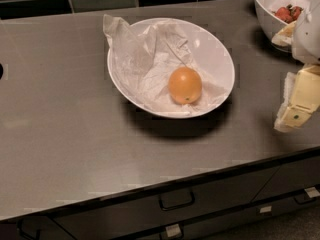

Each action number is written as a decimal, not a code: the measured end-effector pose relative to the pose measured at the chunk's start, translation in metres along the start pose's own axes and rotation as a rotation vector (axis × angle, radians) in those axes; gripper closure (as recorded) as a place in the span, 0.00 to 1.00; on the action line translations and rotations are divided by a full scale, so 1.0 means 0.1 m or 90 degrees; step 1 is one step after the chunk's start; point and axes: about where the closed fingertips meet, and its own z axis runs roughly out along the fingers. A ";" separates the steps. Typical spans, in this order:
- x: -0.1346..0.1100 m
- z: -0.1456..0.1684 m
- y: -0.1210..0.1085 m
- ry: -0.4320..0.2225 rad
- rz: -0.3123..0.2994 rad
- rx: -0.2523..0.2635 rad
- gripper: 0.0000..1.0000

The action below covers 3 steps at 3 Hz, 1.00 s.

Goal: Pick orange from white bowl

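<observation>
Camera view looks down at a grey bench (65,134). Closest, under its front edge, are dark drawers (220,194) with a dark handle (176,202). Near the middle of the bench sits the big, shiny white bowl (219,51). Crumpled white paper (140,59) lies inside it, and one corner sticks up over the back left rim. The orange (185,85) rests on the paper inside the white bowl, a bit right of the middle and toward the front. It is round and smooth, with a tiny dark dot low on its front. The tool (294,113) is at the right edge of the view, over the bench, to the right of the white bowl and apart from it. It is pale yellow and white, and it does not touch the orange. Nobody could tell from here if the tool is wide or narrow. Farther back, in the right corner, stands a smaller white bowl (265,11) with red and pink food (287,12) in it. Behind the bench is a wall of dark tiles (100,1).
</observation>
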 end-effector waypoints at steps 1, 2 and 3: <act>0.00 0.00 0.00 0.000 0.000 0.000 0.00; -0.23 0.13 -0.33 -0.028 -0.019 0.014 0.00; -0.47 0.24 -0.65 -0.064 -0.038 0.029 0.00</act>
